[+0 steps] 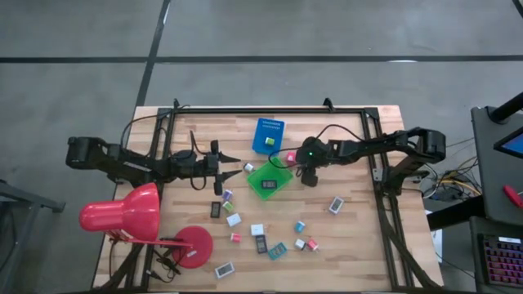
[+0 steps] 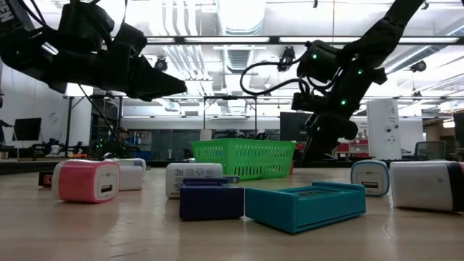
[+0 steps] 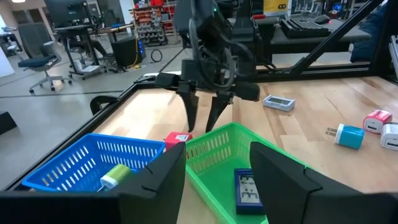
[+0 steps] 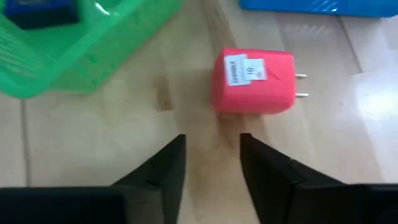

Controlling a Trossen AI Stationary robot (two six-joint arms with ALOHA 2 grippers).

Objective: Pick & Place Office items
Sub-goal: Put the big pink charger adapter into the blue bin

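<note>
A pink-red cube (image 4: 254,81) with two prongs lies on the wood between the blue tray (image 1: 268,133) and the green tray (image 1: 270,180). My right gripper (image 4: 212,138) hangs open just short of it, fingers slanting down, nothing between them; the left wrist view shows the right gripper (image 3: 202,127) beside the cube (image 3: 177,138). My left gripper (image 1: 235,159) waits open, level, left of the green tray. A dark flat piece (image 3: 245,190) lies in the green tray, a green-white piece (image 3: 115,176) in the blue one. Several office items (image 1: 257,229) lie scattered on the near half.
A red desk lamp (image 1: 131,214) with its round base (image 1: 194,245) stands at the table's near left. A black frame (image 1: 376,175) runs along the table's sides. Loose pieces lie at the right (image 1: 337,204) and near the front edge (image 1: 225,269).
</note>
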